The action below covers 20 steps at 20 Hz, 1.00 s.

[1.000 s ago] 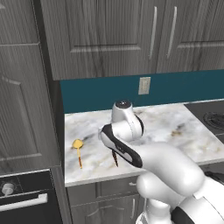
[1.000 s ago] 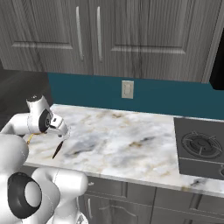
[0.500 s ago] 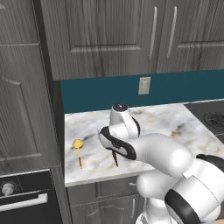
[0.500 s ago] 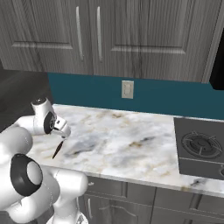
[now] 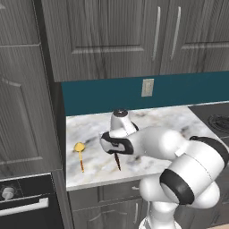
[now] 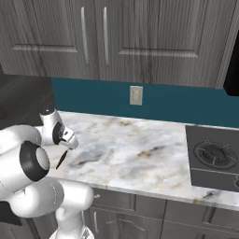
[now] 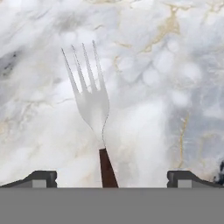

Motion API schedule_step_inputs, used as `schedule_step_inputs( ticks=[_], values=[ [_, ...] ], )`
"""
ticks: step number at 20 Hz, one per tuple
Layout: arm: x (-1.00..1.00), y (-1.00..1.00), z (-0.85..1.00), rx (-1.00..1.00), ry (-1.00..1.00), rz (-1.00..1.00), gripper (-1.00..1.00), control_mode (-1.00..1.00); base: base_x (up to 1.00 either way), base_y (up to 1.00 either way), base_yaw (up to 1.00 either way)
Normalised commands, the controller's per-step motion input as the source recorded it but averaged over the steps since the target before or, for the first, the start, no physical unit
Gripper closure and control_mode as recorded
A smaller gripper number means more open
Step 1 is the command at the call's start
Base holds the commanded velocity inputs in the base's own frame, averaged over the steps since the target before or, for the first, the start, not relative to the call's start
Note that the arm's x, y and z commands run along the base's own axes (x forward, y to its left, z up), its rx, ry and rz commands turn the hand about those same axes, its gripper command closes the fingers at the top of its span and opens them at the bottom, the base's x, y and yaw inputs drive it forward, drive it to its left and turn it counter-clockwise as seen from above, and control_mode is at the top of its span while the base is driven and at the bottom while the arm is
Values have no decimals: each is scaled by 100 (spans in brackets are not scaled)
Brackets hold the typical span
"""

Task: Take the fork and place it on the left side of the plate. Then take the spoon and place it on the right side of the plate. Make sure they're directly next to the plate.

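- While dark grey cabinets (image 5: pixel 112 36) and a teal backsplash (image 6: pixel 154 100) are framing the room, the marble counter (image 6: pixel 135 149) is running toward a stovetop (image 6: pixel 214 158).
- The arm is folding lower over the counter than a second ago.
- The gripper (image 7: pixel 111 181) is hanging with jaws wide apart, straddling the fork (image 7: pixel 89 100).
- The spoon (image 5: pixel 80 152) is lying just beside, unmoved.

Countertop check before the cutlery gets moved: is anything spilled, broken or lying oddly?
Nothing stands out. The fork lies flat and whole on the marble counter, straight between the open hand's fingertips, untouched. The spoon lies flat nearer the counter's left edge, apart from the fork. No spills or damage show.
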Motion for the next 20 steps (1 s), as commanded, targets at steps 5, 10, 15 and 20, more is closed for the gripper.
schedule_step_inputs(
  ticks=[5, 10, 15, 20],
  values=[
    [24, 0, -26, 0, 1, -1, -100, -100, 0, 0, 0],
    [19, 0, -27, 0, 1, 0, -100, -100, 0, 0, 0],
    [7, 0, -31, -3, 0, 0, -100, -100, 0, 0, 0],
    [1, 2, -33, -4, 0, 0, -100, -100, 0, 0, 0]
  ],
)
